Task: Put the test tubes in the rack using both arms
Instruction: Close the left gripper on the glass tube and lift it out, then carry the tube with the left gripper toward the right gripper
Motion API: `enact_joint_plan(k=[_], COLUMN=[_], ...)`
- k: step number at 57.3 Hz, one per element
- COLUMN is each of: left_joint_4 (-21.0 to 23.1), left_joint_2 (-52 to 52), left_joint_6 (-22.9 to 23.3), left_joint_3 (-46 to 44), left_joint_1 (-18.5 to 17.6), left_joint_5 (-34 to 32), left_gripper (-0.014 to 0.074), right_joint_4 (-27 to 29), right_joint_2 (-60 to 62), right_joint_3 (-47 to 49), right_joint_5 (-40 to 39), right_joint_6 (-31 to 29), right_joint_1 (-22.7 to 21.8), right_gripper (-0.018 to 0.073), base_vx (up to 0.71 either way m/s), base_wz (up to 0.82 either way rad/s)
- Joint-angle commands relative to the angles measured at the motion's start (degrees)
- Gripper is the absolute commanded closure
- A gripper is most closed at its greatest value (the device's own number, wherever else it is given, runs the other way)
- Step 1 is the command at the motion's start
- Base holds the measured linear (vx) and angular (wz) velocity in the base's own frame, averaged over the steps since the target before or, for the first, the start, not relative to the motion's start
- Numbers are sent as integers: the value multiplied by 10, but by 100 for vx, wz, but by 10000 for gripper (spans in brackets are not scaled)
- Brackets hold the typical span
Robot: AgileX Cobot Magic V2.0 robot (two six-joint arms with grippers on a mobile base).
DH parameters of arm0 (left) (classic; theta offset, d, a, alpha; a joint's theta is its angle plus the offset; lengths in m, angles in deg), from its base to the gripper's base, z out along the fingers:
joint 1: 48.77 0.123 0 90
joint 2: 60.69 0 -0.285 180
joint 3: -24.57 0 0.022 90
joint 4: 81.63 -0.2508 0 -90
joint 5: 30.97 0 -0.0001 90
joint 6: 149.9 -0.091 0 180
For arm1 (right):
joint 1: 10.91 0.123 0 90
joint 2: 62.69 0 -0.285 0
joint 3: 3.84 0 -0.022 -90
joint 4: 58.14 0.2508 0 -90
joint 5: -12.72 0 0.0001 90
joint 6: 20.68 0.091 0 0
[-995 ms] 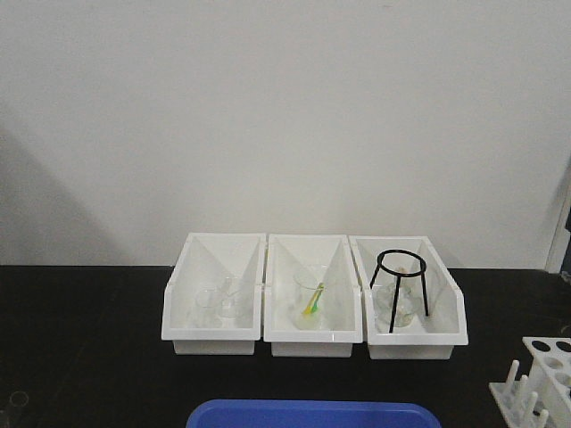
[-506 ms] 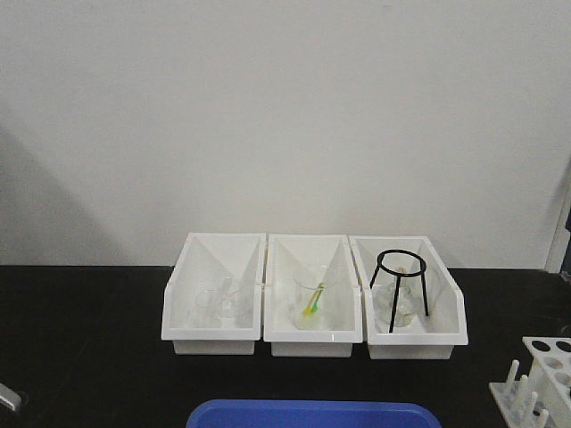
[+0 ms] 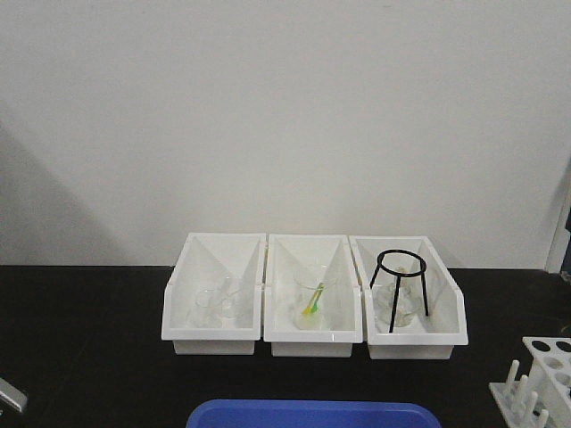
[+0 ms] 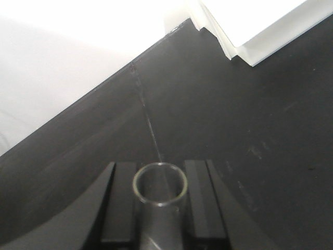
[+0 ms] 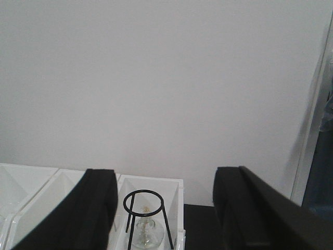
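In the left wrist view my left gripper (image 4: 159, 200) is shut on a clear glass test tube (image 4: 159, 183), its round rim facing the camera, held above the black tabletop (image 4: 250, 135). In the right wrist view my right gripper (image 5: 166, 208) is open and empty, raised and facing the white bins. The white rack (image 3: 540, 379), with round holes and upright pegs, stands at the lower right edge of the front view. A grey part of the left arm (image 3: 7, 394) shows at the lower left edge. No other test tubes are in view.
Three white open-fronted bins (image 3: 312, 334) stand in a row at the back against the wall. The left and middle ones hold glass beakers; the right one holds a black ring tripod (image 3: 401, 283) over a round flask (image 5: 145, 232). A blue tray (image 3: 312, 415) lies at the front edge.
A grey part of the left arm has come into the front view at the lower left edge and moved slightly further in. The clear round glass rim seen there earlier is no longer in view. Everything else is unchanged.
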Motion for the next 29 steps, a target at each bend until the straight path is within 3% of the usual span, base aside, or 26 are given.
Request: enact_joint_plan(k=[1, 17, 29], left_joint_4=[4, 9, 9], left_joint_2=[17, 90, 183], left_joint_6=[-1, 17, 45], left_joint_3=[-14, -21, -121], left_joint_1=[-3, -3, -3], left_joint_5=[-52, -20, 194], left_gripper=[619, 619, 619], right_joint_4=[-2, -2, -2], right_joint_2=[2, 2, 2], right_joint_3=[20, 20, 20], right_joint_5=[-44, -37, -23], right_joint_6=[-3, -3, -3], right_joint_1=[-4, -4, -4], right_gripper=[102, 102, 102], base_vx=[0, 0, 0], base_wz=[0, 0, 0])
